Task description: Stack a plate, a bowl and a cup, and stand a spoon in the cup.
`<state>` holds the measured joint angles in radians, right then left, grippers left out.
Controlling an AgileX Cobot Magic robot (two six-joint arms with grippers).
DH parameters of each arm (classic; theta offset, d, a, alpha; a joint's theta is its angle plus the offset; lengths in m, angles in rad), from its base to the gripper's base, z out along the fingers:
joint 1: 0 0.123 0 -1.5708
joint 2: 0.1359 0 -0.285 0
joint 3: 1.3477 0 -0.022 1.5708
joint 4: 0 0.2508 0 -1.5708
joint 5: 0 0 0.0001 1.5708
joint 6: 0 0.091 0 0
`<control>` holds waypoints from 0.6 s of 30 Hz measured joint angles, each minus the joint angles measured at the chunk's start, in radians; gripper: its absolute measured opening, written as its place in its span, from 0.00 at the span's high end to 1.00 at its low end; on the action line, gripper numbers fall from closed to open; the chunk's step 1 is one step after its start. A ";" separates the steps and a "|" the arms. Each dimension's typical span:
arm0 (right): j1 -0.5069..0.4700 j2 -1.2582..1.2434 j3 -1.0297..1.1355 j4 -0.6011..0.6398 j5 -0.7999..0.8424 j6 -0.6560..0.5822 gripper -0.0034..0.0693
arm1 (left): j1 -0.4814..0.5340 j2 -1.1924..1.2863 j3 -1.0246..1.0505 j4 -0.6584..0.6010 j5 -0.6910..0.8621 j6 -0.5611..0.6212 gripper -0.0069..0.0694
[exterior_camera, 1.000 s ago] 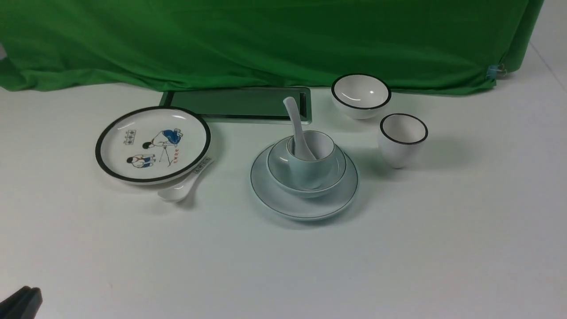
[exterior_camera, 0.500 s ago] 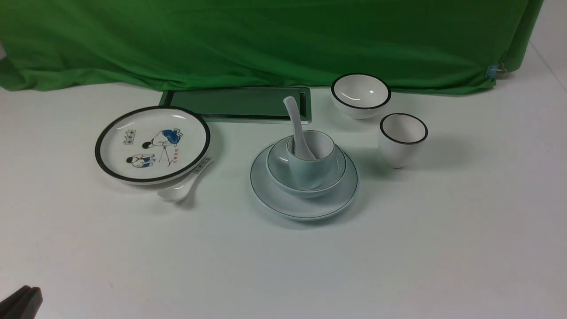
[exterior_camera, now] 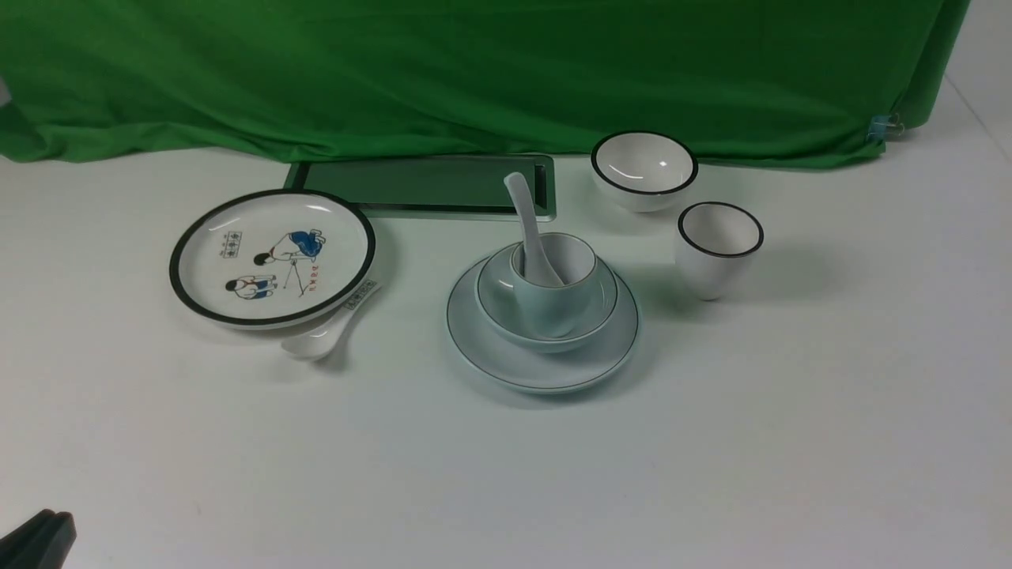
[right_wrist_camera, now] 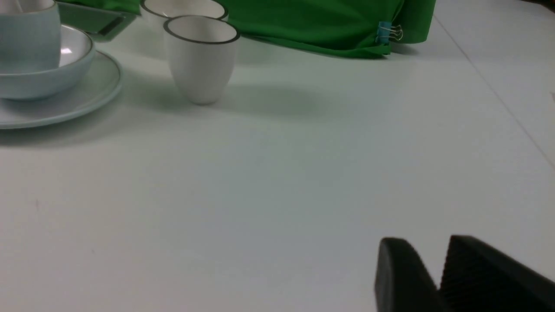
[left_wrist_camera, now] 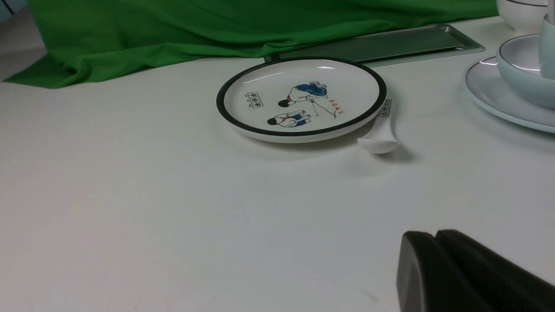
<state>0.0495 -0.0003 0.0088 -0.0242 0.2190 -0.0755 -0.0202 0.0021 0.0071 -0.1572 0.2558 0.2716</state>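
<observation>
The pale blue-green plate [exterior_camera: 506, 367] lies mid-table with the wide pale bowl [exterior_camera: 494, 304] on it. Inside the bowl stands the small light-blue cup [exterior_camera: 553, 304]. The plain white spoon [exterior_camera: 526, 213] stands in the cup, its handle leaning back and left. My left gripper [exterior_camera: 39, 537] rests at the near left corner, shut and empty, its fingertips [left_wrist_camera: 416, 242] pressed together. In the right wrist view my right gripper [right_wrist_camera: 427, 245] is low over bare table, right of the stack, open with nothing between its fingers. It is outside the front view.
A black-rimmed cartoon plate [exterior_camera: 273, 257] lies at the left, with a labelled white spoon [exterior_camera: 328, 332] at its near edge. A black-rimmed bowl [exterior_camera: 644, 170] and a black-rimmed cup [exterior_camera: 718, 249] stand right of the stack. A green tray [exterior_camera: 427, 186] and a green cloth [exterior_camera: 474, 71] line the back.
</observation>
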 joint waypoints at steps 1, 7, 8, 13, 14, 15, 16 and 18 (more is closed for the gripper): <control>0.000 0.000 0.000 0.000 0.000 0.000 0.68 | 0.000 0.000 0.000 0.000 0.000 0.000 0.95; 0.000 0.000 0.000 0.000 0.000 0.000 0.68 | 0.000 0.000 0.000 0.000 0.000 0.004 0.95; 0.000 0.000 0.000 0.000 0.000 0.000 0.68 | 0.000 0.000 0.000 0.000 0.000 0.004 0.95; 0.000 0.000 0.000 0.000 0.000 0.000 0.67 | 0.000 0.000 0.000 0.000 0.000 0.007 0.95; 0.000 0.000 0.000 0.000 0.000 0.000 0.66 | 0.000 0.000 0.000 0.000 0.000 0.007 0.95; 0.000 0.000 0.000 0.000 0.000 0.000 0.66 | 0.000 0.000 0.000 0.000 0.000 0.007 0.95; 0.000 0.000 0.000 0.000 0.000 0.000 0.66 | 0.000 0.000 0.000 0.000 0.000 0.007 0.95; 0.000 0.000 0.000 0.000 0.000 0.000 0.65 | 0.000 0.000 0.000 0.000 0.000 0.007 0.95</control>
<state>0.0495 -0.0003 0.0088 -0.0242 0.2190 -0.0755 -0.0202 0.0021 0.0071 -0.1572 0.2558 0.2783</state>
